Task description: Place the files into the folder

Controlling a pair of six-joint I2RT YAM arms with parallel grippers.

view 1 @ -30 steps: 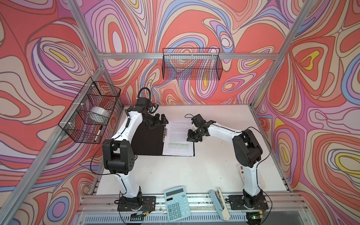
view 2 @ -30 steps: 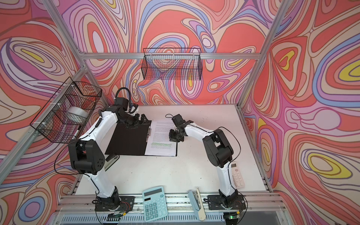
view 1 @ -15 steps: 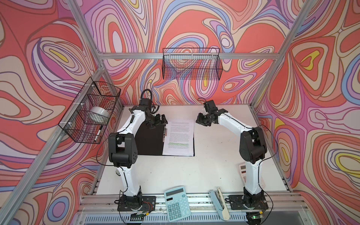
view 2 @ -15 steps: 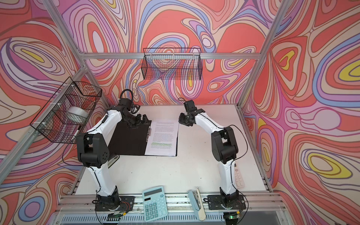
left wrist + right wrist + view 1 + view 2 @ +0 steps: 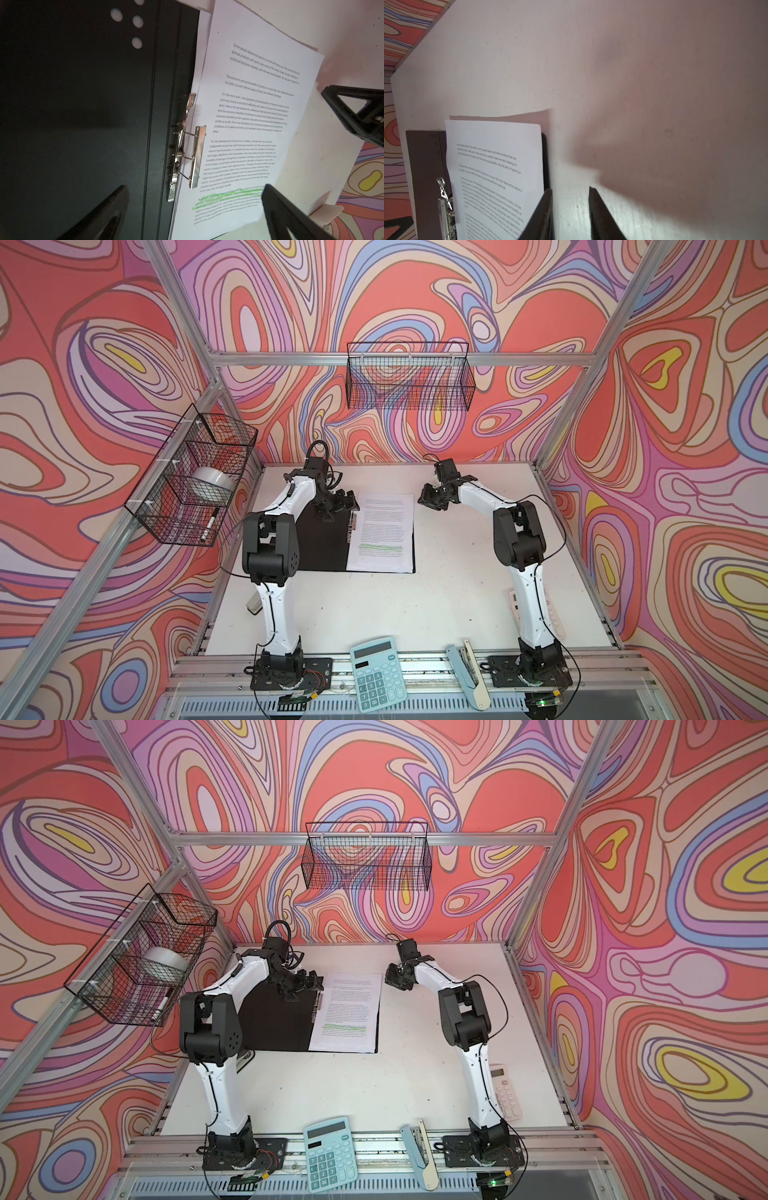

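Observation:
The folder [image 5: 324, 543] [image 5: 274, 1023] lies open on the white table, black inside up. The files [image 5: 382, 531] [image 5: 349, 1011], white printed sheets with green highlighted lines, lie on its right half. The metal clip [image 5: 180, 145] [image 5: 445, 207] stands along the spine, its bar over the sheets' edge. My left gripper [image 5: 338, 506] [image 5: 195, 187] hangs open above the spine's far end, holding nothing. My right gripper [image 5: 430, 499] [image 5: 570, 189] is beside the files' far right corner over bare table. Its jaws stand a little apart with nothing between them.
A teal calculator [image 5: 378, 672] and a pale blue stapler [image 5: 467, 672] lie at the front rail. A white calculator [image 5: 505, 1090] lies by the right arm's base. A wire basket [image 5: 195, 489] with tape and a marker hangs left, another basket [image 5: 409, 377] at the back.
My right gripper has left the sheets and moved to the far right, off the folder, its jaws parting slightly. The left arm came down; its gripper stays open over the spine.

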